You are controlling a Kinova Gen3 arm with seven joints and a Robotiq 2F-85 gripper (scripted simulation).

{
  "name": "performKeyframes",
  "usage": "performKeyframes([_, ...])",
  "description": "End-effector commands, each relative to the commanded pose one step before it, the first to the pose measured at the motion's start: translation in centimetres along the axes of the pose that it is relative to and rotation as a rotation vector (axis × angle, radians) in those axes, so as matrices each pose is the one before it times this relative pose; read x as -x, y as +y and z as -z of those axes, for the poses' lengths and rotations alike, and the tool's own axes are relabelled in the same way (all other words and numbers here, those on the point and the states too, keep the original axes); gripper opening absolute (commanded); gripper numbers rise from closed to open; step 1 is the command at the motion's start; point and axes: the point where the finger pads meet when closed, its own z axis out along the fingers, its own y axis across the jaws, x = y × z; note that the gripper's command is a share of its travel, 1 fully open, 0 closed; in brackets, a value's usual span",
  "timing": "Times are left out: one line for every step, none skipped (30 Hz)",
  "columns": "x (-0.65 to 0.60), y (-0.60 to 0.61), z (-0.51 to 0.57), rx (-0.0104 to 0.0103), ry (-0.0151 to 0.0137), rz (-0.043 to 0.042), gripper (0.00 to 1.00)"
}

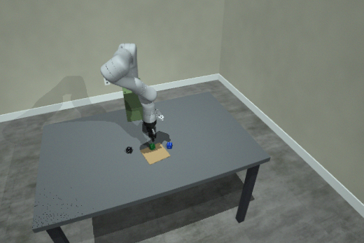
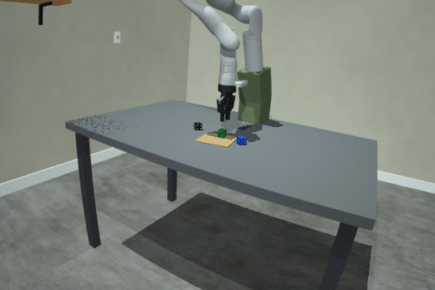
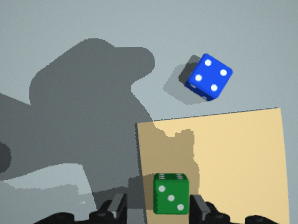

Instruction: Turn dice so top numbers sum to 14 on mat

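A green die [image 1: 152, 146] [image 2: 222, 133] [image 3: 171, 197] lies flat on the tan mat [image 1: 157, 157] [image 2: 211, 140] [image 3: 240, 165], near one edge; three pips show on top in the wrist view. A blue die [image 1: 169, 145] [image 2: 242, 140] [image 3: 209, 76] lies on the table just beside the mat, four pips on top. A black die [image 1: 129, 150] [image 2: 197, 126] lies on the table off the mat's other side; its top number is too small to read, and it is outside the wrist view. My gripper [image 1: 153, 139] [image 2: 225, 119] [image 3: 158, 208] is open and empty, above the green die.
The grey table [image 1: 210, 127] [image 2: 293, 152] carries the dice and mat. The arm's green pedestal [image 1: 134, 110] [image 2: 254, 98] stands at the back of the table. The arm's shadow falls over part of the mat and the table beside it.
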Motion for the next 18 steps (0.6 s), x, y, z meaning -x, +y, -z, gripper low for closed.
performKeyframes([0.383,1.013,1.739,0.02379,-0.00745,0.00473,0.46])
performKeyframes([0.000,0.001,0.285,0.00000,0.00000,0.00000,0.46])
performKeyframes([0.000,-0.001,0.233,0.00000,0.00000,0.00000,0.46])
performKeyframes([0.000,0.001,0.179,0.00000,0.00000,0.00000,0.46])
performKeyframes([0.000,0.000,0.130,0.00000,0.00000,0.00000,0.46])
performKeyframes([0.000,0.000,0.085,0.00000,0.00000,0.00000,0.46])
performKeyframes([0.000,0.000,0.047,0.00000,0.00000,0.00000,0.46])
performKeyframes([0.000,0.000,0.000,0.00000,0.00000,0.00000,0.46])
performKeyframes([0.000,0.000,0.000,0.00000,0.00000,0.00000,0.46])
performKeyframes([0.000,0.000,0.018,0.00000,0.00000,0.00000,0.46])
performKeyframes([0.000,0.000,0.003,0.00000,0.00000,0.00000,0.46])
performKeyframes([0.000,0.000,0.000,0.00000,0.00000,0.00000,1.00])
performKeyframes([0.000,0.000,0.000,0.00000,0.00000,0.00000,1.00])
performKeyframes([0.000,0.000,0.000,0.00000,0.00000,0.00000,1.00])
performKeyframes([0.000,0.000,0.000,0.00000,0.00000,0.00000,1.00])
performKeyframes([0.000,0.000,0.000,0.00000,0.00000,0.00000,1.00])
performKeyframes([0.000,0.000,0.000,0.00000,0.00000,0.00000,1.00])
performKeyframes([0.000,0.000,0.000,0.00000,0.00000,0.00000,1.00])
